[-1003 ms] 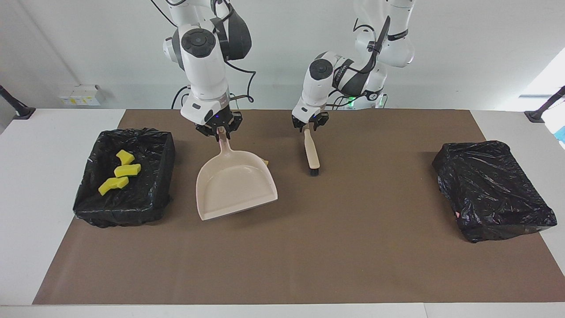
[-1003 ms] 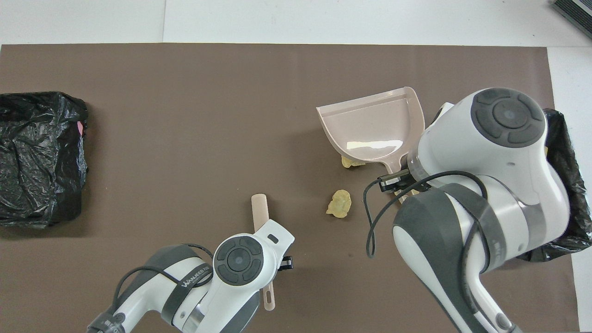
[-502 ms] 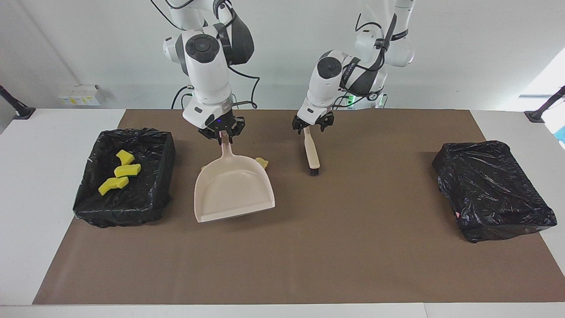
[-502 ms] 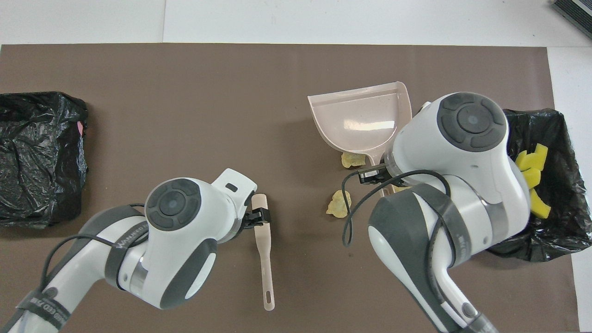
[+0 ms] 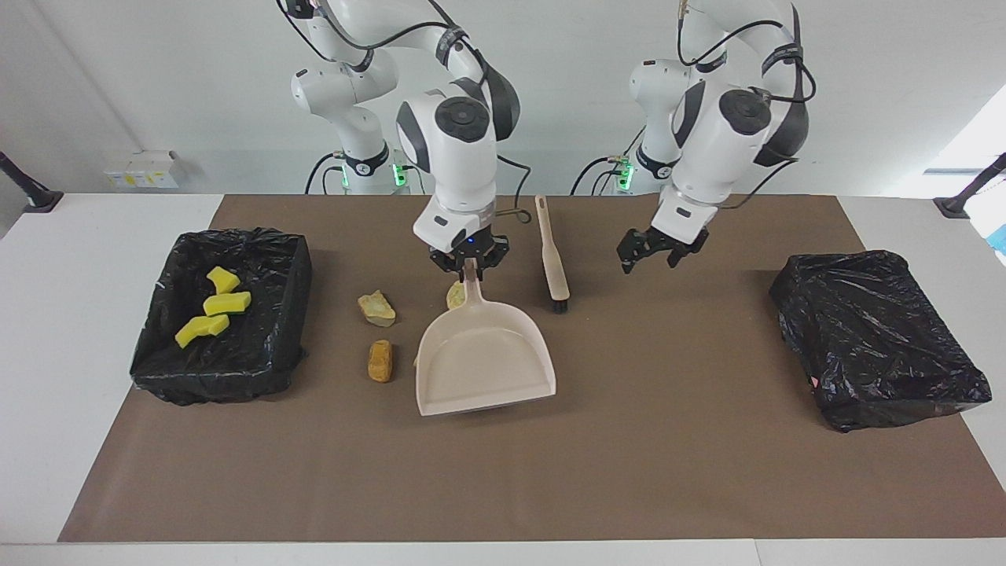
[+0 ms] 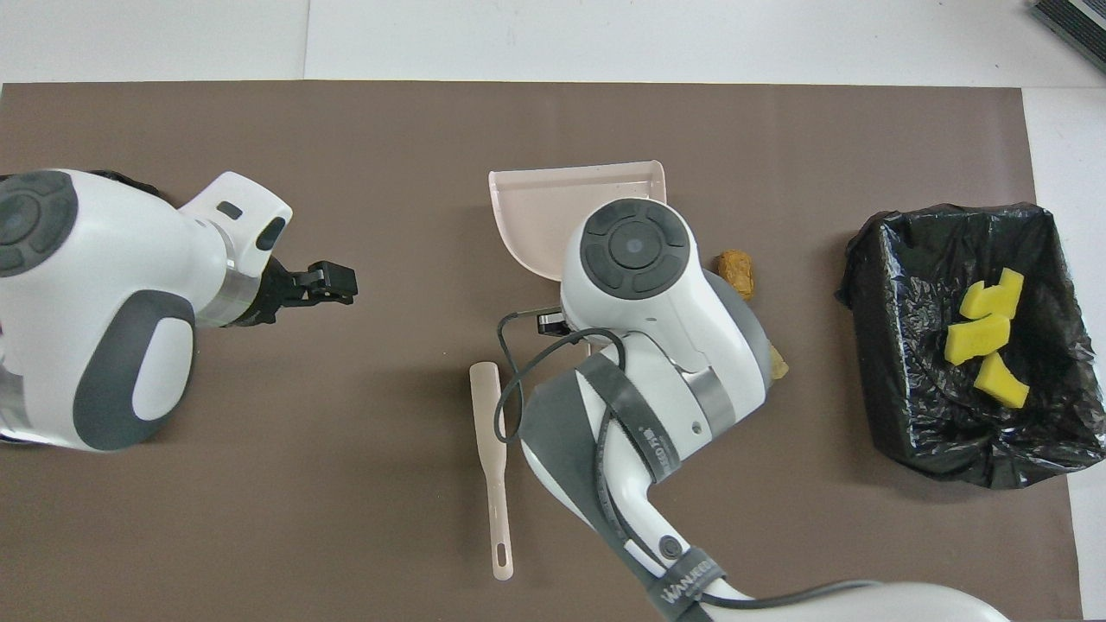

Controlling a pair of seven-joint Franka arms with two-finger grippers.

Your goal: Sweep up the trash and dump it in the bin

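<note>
Facing view: I see the right pincer [image 5: 470, 268] clamped on the dustpan [image 5: 483, 354] handle, pan held up above the brown mat [image 5: 629, 440] mid-worktop. The left pincer [image 5: 649, 253] hangs over bare mat, fingers apart, holding nothing. The brush [image 5: 552, 255] lies loose between the two pincers. A tan chunk [image 5: 377, 308] and the orange-brown lump [image 5: 380, 361] sit between pan and the bin [image 5: 224, 369] at the right arm's end; another tan chunk [image 5: 455, 295] lies on the mat below the pan, seen beside its handle. Three yellow sponge pieces [image 5: 211, 306] lie in that bin. A second bin [image 5: 876, 346] stands at the left arm's end. Overhead view: the right arm covers most of the pan [image 6: 553, 207]; lump [image 6: 736, 272] beside it, sponges [image 6: 987, 337] in bin [image 6: 907, 415], brush [image 6: 492, 466] nearer the robots, left pincer [image 6: 341, 283] open over mat.
</note>
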